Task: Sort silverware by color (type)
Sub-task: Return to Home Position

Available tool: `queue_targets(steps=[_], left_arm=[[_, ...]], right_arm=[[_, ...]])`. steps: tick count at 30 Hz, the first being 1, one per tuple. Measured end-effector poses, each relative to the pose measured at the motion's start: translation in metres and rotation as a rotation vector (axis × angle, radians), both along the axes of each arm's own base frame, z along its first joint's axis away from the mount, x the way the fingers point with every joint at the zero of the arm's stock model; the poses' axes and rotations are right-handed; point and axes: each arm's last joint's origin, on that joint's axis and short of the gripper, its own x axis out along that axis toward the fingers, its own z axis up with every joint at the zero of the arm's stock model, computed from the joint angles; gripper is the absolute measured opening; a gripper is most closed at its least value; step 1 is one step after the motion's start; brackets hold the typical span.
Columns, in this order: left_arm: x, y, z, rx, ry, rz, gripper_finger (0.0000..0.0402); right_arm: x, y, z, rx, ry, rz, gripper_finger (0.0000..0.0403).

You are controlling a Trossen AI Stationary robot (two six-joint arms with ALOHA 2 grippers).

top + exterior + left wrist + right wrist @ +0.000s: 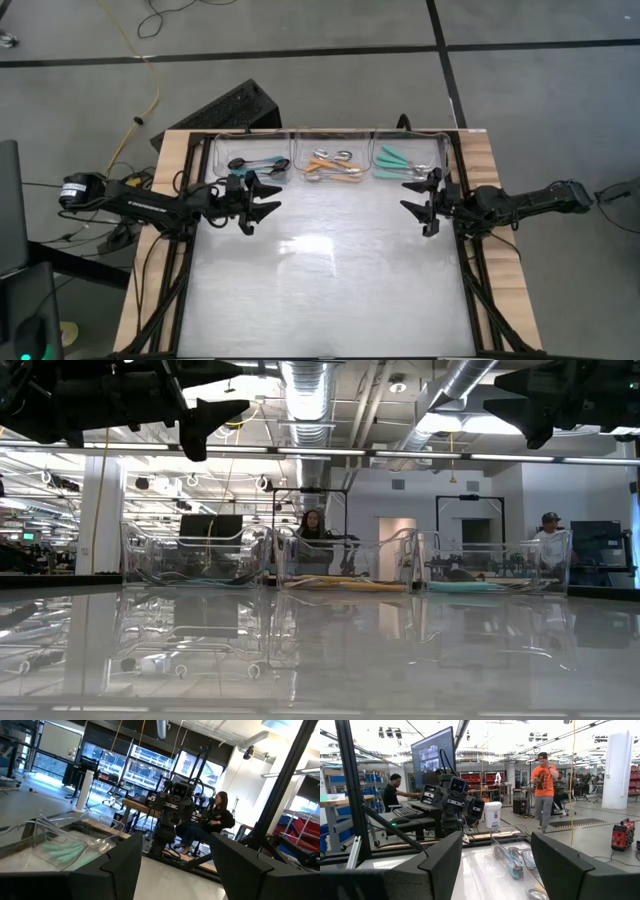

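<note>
Three clear bins stand in a row at the table's far edge. The left bin [252, 160] holds spoons with black bowls and blue handles [258, 163]. The middle bin holds orange-handled spoons [333, 165]. The right bin holds teal-green-handled spoons [400, 160], also seen in the left wrist view as teal spoons [62, 851]. My left gripper [262, 202] hovers open above the table just in front of the left bin. My right gripper [416, 196] hovers open in front of the right bin. Both hold nothing.
The glossy table top [320, 280] reflects the ceiling lights. Wooden borders [505, 290] and black frame rails run along its left and right sides. A black box-like case lies on the floor beyond the far edge. People sit and stand in the room behind.
</note>
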Motion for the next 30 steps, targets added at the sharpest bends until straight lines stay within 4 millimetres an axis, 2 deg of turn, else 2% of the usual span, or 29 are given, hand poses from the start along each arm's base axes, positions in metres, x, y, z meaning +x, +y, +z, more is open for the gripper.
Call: queue_targets(steps=[7,15,22,30], left_arm=[[-0.002,0.000,0.004,0.006,-0.041,-0.006,0.0218],[-0.025,-0.003,0.029,0.066,-0.157,-0.053,0.0218],[-0.044,0.000,0.027,0.035,-0.025,0.056,0.0218],[-0.048,-0.001,0.026,0.051,0.005,0.059,0.0218]], right_arm=[[-0.001,0.000,0.004,-0.005,-0.044,-0.003,0.0265],[-0.011,-0.002,0.016,-0.048,-0.160,-0.042,0.0265],[-0.025,-0.007,0.018,-0.059,-0.181,-0.134,0.0265],[-0.037,-0.009,0.010,-0.057,-0.119,-0.159,0.0265]])
